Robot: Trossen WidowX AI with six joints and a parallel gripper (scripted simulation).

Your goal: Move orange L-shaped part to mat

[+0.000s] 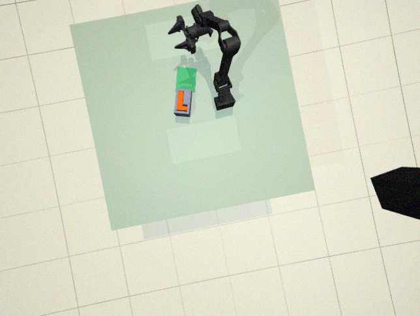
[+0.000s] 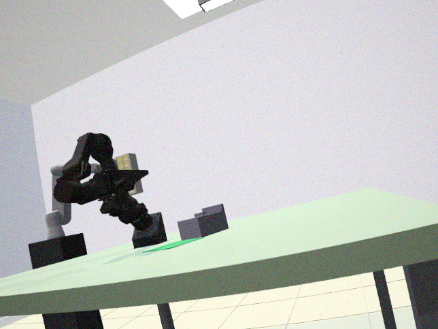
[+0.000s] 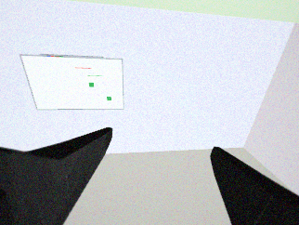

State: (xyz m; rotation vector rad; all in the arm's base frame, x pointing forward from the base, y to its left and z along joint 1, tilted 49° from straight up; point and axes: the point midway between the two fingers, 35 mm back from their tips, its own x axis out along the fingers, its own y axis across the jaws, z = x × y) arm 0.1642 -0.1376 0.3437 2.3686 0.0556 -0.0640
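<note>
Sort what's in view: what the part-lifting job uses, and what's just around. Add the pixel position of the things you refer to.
For the job:
- orange L-shaped part [image 1: 180, 101]
- grey tray [image 1: 188, 96] [image 2: 189, 228]
- green mat [image 1: 186, 75] [image 2: 174, 245]
- gripper [image 1: 171, 40] [image 3: 162, 141], open

Just around:
- whiteboard [image 3: 65, 88] on the wall
- pale grey arm [image 2: 56, 194] on a black block [image 2: 44, 253]
- ceiling light [image 2: 216, 4]

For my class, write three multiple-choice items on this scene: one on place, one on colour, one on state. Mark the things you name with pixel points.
1. Where is the orange L-shaped part [image 1: 180, 104]?
A) On the green mat
B) In the tray's pocket
C) In the claw

2. What colour is the mat [image 1: 186, 79] [image 2: 173, 245]?
A) Green
B) Red
C) Blue

3. How is the claw [image 1: 171, 40] [image 3: 162, 141]?
A) Shut on the part
B) Shut on nothing
C) Open

Key:
1 B: the top view shows it within the grey tray [image 1: 188, 96] [image 2: 213, 223].
2 A: top and exterior views show green.
3 C: its fingertips stand wide apart in the wrist view.
</note>
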